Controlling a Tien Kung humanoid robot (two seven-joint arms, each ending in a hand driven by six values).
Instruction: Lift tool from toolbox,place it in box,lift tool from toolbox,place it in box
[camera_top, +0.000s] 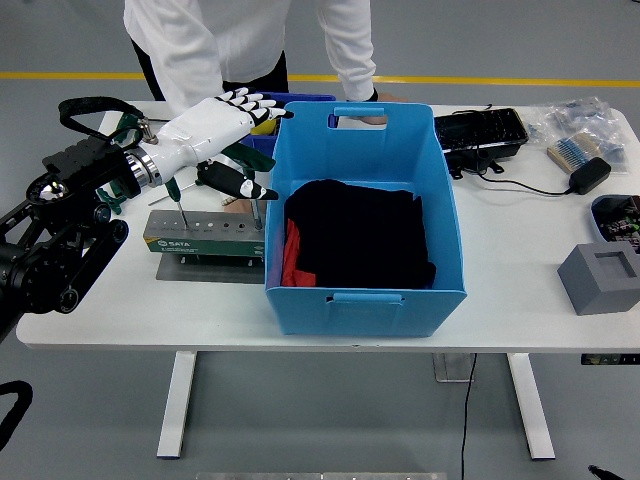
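Head view: the left hand (212, 128) is hovering over the tool rack (203, 231), its white fingers (244, 98) spreading forward toward the blue box (365, 270) and its thumb sticking out below; it is released, grasping nothing. Directly under the hand, a green T-handle tool (250, 190) is standing upright in the rack at its right end, just beside the box's left wall, and a second green-handled tool (176, 197) is standing in the rack further left. More green T-handle wrenches (115, 195) are lying on the desk (520, 270) behind the rack, partly hidden by the arm. The blue box is holding dark cloth (360, 235) with a red edge showing. Across the desk, a person in a white top (240, 40) is leaning in, one hand (362, 117) gripping the box's far rim.
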